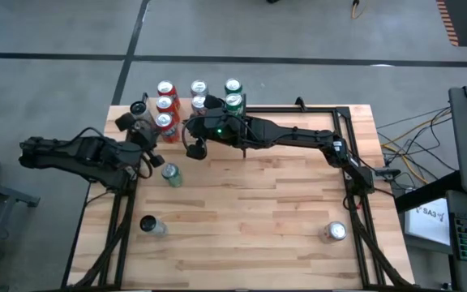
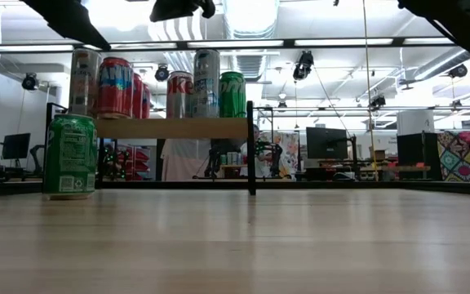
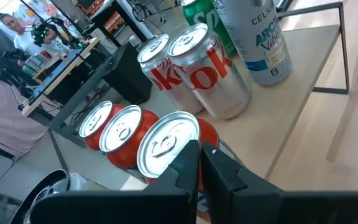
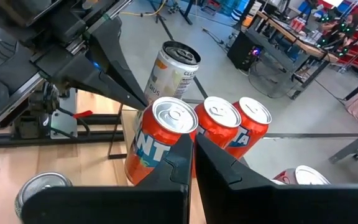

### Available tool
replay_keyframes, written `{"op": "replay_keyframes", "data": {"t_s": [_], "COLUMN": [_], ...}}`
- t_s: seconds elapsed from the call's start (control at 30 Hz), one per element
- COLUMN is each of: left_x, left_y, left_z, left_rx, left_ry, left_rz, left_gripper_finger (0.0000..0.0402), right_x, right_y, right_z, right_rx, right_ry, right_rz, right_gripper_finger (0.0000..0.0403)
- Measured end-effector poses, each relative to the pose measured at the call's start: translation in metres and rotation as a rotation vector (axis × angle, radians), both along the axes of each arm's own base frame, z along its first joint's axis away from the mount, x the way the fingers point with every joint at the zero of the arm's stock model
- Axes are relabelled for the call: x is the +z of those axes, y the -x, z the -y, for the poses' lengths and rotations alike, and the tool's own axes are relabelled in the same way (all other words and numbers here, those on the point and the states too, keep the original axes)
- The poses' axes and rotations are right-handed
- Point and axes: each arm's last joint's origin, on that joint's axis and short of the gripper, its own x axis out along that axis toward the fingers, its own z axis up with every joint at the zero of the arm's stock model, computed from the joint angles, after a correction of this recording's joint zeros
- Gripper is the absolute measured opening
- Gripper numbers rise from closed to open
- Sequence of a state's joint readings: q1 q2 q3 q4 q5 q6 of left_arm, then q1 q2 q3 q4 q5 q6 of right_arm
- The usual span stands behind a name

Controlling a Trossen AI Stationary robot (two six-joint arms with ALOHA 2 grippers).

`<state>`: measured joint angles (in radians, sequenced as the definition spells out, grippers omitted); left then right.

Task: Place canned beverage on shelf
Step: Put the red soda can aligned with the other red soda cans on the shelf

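Shelf [image 2: 174, 128] stands on plank tabletop [image 1: 250, 219]; left hand [image 1: 146, 122] and right hand [image 1: 194, 150] clenched, empty.

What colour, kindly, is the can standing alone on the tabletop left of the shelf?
Green, clearest in the low view: the green can.

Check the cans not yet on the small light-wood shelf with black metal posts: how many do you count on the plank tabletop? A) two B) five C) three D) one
C: off the shelf, a green can stands by the left arm, a dark-topped can near the left edge, a silver can toward the right.
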<state>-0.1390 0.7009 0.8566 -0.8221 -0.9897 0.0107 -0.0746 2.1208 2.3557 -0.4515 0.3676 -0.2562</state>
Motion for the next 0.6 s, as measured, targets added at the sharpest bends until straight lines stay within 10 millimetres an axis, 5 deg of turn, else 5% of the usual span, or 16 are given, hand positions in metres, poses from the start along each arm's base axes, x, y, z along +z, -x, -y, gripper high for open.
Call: {"op": "replay_keyframes", "data": {"t_s": [0.6], "left_x": [-0.0037], "left_y": [0.0049], "left_z": [-0.0021], "left_rx": [0.046], "left_ry": [0.008], "left_rz": [-0.016], "left_gripper_finger": [0.0], "right_x": [-0.0015], "right_y": [0.0005], "right_z": [-0.0001], "right_rx": [0.002], "right_ry": [0.004], "right_rz": [-0.019], "right_gripper_finger": [0.0009]}}
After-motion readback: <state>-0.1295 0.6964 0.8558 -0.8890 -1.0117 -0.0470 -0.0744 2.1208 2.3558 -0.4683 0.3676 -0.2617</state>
